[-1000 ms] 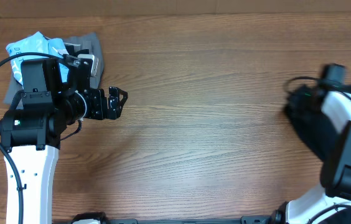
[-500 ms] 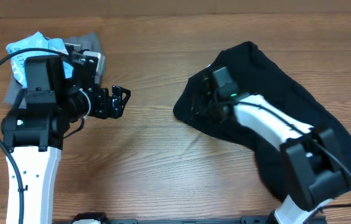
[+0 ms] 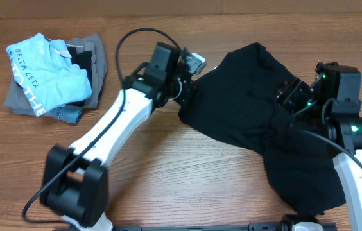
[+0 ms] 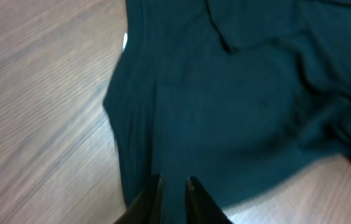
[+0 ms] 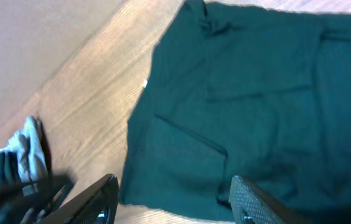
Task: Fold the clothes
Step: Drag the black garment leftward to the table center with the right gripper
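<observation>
The clothes (image 3: 251, 122) are one black garment, spread loosely over the right half of the table and bunched at the lower right. My left gripper (image 3: 184, 97) reaches across to its left edge. In the left wrist view the left gripper (image 4: 174, 183) has its jaws almost together, hovering above the clothes (image 4: 225, 106) near that edge. A small white label (image 4: 125, 41) shows at the hem. My right gripper (image 3: 287, 96) hovers over the garment's right part. In the right wrist view the right gripper (image 5: 175, 205) stands wide open above the clothes (image 5: 256, 93), holding nothing.
A light blue shirt (image 3: 43, 74) with dark blue lettering lies on grey folded garments (image 3: 78, 114) at the back left. Bare wooden table (image 3: 168, 179) lies in front of and between the arms.
My left arm swung from the pile at the left over to the garment's left edge and its jaws closed. My right gripper opened, let go of the cloth and rose.
</observation>
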